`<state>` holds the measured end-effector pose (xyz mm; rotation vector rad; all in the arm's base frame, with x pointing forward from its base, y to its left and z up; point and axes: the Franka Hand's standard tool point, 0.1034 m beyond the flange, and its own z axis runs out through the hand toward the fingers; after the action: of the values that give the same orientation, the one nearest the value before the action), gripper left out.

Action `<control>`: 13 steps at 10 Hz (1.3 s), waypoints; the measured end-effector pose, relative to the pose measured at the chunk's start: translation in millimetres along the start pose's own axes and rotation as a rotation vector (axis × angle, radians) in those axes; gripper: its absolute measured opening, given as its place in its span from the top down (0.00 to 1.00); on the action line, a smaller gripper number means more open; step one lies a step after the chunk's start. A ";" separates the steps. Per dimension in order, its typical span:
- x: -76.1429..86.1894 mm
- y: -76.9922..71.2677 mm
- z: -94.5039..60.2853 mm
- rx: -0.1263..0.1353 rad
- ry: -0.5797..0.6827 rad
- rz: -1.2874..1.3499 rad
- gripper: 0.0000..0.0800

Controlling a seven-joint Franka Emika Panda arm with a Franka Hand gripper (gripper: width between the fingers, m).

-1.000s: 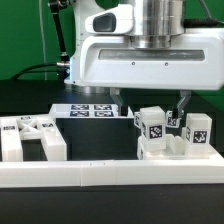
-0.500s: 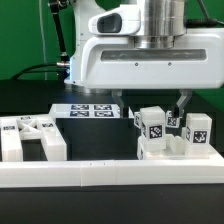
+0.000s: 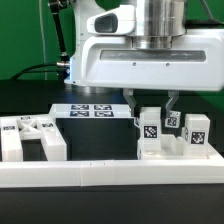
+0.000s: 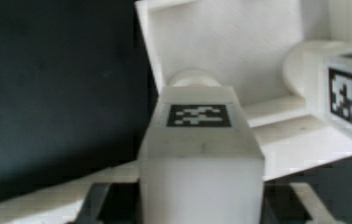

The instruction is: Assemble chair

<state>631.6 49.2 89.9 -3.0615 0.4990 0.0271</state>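
Observation:
In the exterior view my gripper [image 3: 150, 108] hangs over the right group of white chair pieces. Its two dark fingers are shut on an upright white post [image 3: 150, 125] with a black-and-white tag on its face. The post stands on a chunky white piece [image 3: 165, 150], and another tagged post [image 3: 197, 133] stands to its right, apart from it. In the wrist view the held post [image 4: 198, 130] fills the gap between the fingers of the gripper [image 4: 199, 205], its tag facing the camera. A second tagged piece [image 4: 342, 90] lies beyond it.
More tagged white chair pieces [image 3: 30, 138] lie at the exterior view's left. The marker board [image 3: 90, 111] lies flat behind them on the black table. A long plain white rail [image 3: 110, 173] runs along the front edge.
The fingers stood wide apart on either side of the post a second ago. They have now closed in against it. The arm and the pieces at the left have stayed in place.

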 end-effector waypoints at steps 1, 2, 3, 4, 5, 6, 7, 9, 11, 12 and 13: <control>0.0 0.1 0.1 0.000 0.000 0.071 0.64; 0.4 1.5 0.4 0.000 0.000 0.150 0.64; 1.3 4.1 0.4 0.000 0.001 0.251 0.64; 1.0 4.2 0.7 0.003 0.005 0.371 0.64; 0.3 2.5 0.7 0.004 0.007 0.446 0.64; -1.1 -0.8 1.0 0.009 0.004 0.578 0.64; -2.5 -4.1 1.0 0.011 0.001 0.704 0.64; -2.0 -4.2 1.5 0.029 -0.005 0.858 0.64; -1.0 -2.8 1.7 0.036 -0.011 1.010 0.64; -0.7 -2.0 1.9 0.039 -0.016 1.082 0.64; -0.8 -2.5 1.9 0.039 -0.016 1.123 0.64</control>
<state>631.7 51.9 88.1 -2.3067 2.0368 0.0696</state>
